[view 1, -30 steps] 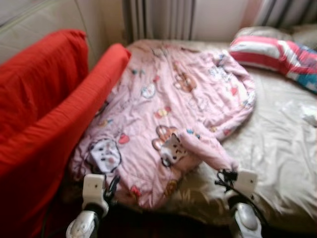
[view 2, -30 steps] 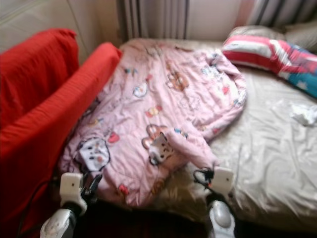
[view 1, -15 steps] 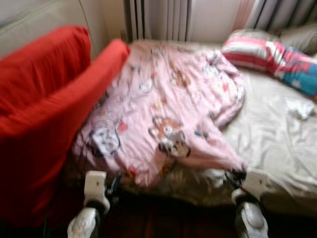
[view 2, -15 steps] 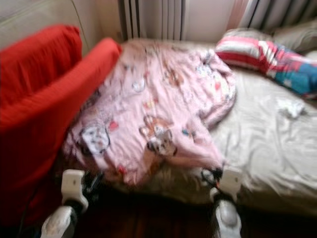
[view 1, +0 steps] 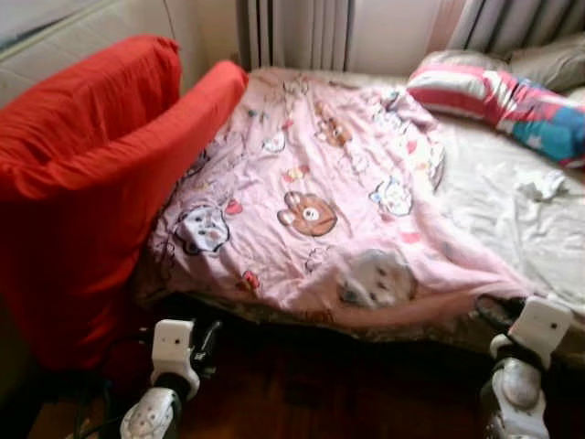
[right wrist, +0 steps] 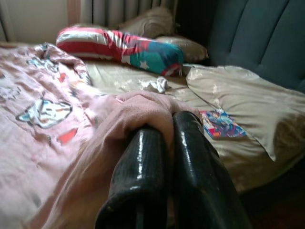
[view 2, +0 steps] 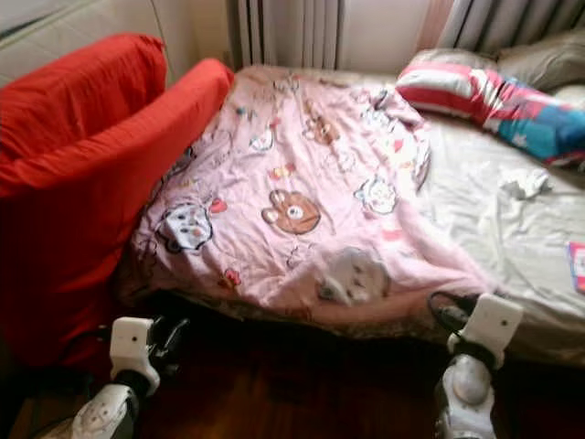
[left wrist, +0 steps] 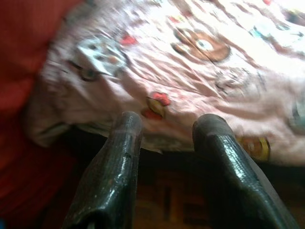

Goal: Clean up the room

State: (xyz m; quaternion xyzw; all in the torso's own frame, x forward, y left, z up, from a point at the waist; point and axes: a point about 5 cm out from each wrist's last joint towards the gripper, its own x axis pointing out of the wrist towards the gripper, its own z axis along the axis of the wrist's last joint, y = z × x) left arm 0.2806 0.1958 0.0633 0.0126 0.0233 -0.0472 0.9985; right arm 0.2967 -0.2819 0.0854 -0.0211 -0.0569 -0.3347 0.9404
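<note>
At the near long side of the bed (view 1: 512,229), the right gripper (right wrist: 164,121) is clenched on a corner of the pink blanket (view 1: 311,219); the right wrist view shows the pink cloth bunched and pinched between the two black fingers. One second ago this corner lay folded over near the middle of the bed's near edge, and the blanket was already mostly spread out. Now the corner is drawn out toward the robot's right side, and the blanket lies flatter and wider, with the bear and cat prints open to see. The camera has also shifted, so part of this difference is only the view.

For the task, I judge that the blanket is being spread to make the bed, and this step is about half done: the side near the red sofa (view 1: 91,183) is covered, but the beige sheet on the right side is bare.

The left gripper (left wrist: 162,129) hovers released, just below the blanket's near edge, its fingers apart and holding nothing.

No real container is visible. The bed itself carries the loose things: a striped pillow (view 1: 484,91) at the head, a white crumpled cloth (view 1: 541,186) on the sheet, and a small colourful packet (right wrist: 220,124) near a beige pillow (right wrist: 238,90).
</note>
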